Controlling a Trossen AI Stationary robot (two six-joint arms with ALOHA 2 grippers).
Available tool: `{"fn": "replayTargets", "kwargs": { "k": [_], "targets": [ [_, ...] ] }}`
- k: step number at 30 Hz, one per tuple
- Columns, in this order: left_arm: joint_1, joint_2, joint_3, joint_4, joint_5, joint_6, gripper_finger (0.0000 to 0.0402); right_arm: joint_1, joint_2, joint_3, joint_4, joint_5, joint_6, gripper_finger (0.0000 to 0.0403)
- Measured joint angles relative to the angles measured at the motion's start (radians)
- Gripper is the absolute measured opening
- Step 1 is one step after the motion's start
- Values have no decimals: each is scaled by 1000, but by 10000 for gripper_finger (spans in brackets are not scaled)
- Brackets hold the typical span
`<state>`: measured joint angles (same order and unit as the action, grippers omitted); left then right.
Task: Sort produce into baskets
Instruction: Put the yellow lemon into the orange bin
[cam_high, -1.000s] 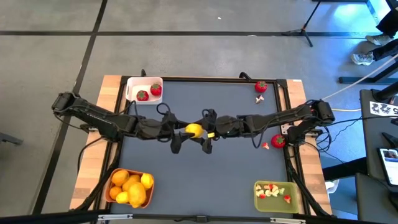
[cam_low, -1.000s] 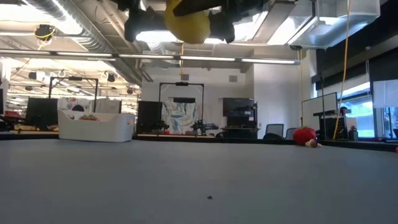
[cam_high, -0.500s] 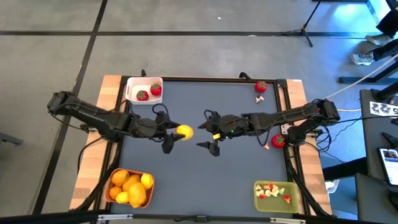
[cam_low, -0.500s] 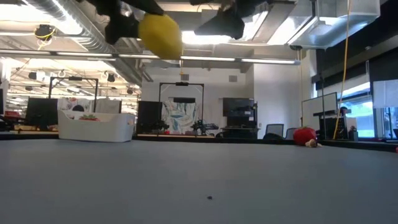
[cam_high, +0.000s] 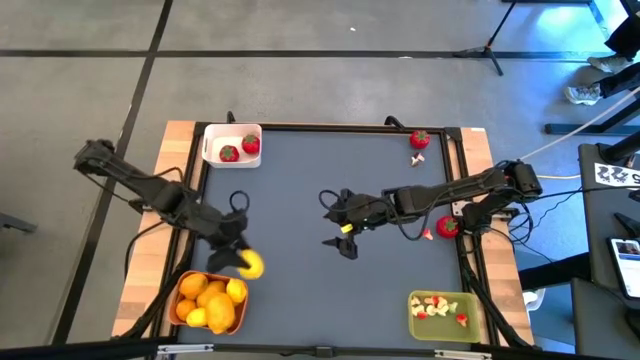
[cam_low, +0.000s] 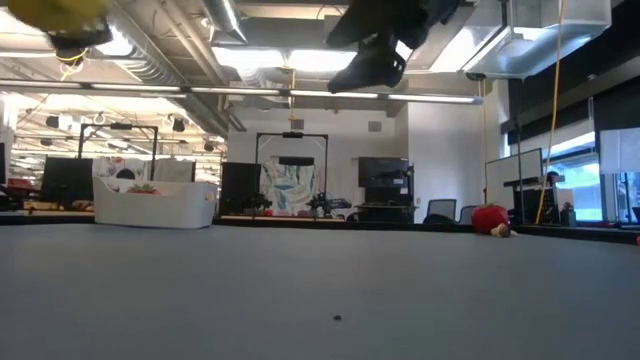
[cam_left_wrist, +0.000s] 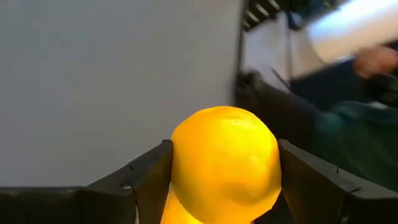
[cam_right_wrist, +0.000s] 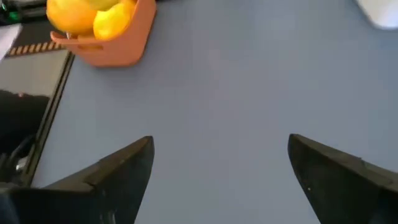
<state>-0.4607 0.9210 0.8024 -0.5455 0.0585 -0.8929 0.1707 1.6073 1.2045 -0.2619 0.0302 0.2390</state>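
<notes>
Produce: lemon (cam_high: 251, 265) clamped in left gripper (cam_high: 243, 262), lower left of high view, just above orange basket (cam_high: 180, 288). Right gripper (cam_high: 340, 222) at frame centre, spread wide, empty. No legible words; worktop (cam_high: 300, 180) contents partly obscured by arms.

No readable words, label or brand appears in any view. At the right edge of the overhead view, a small white card (cam_high: 616, 174) with black square markings lies on a dark side surface, but whether any of its marks are letters or digits cannot be told. In the low view, a framed picture (cam_low: 291, 189) stands in the room behind the table; no words can be made out on it.
</notes>
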Motion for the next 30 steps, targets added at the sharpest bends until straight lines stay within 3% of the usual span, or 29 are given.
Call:
{"fn": "replayTargets", "kwargs": {
  "k": [5,11,19,25,30],
  "targets": [
    [-91,-84,0,1,75,-169,255,0,8,0,25,26,-7,365],
    [-242,-150,1,-6,106,-485,255,-1,25,0,26,30,-12,365],
    [-442,-122,1,-271,108,-823,255,-1,49,0,15,40,-12,365],
    [-518,-31,1,-303,98,-871,255,-1,68,0,27,41,-11,365],
    [-536,56,1,-303,110,-810,255,-2,71,0,26,41,-12,365]
  ]
}}
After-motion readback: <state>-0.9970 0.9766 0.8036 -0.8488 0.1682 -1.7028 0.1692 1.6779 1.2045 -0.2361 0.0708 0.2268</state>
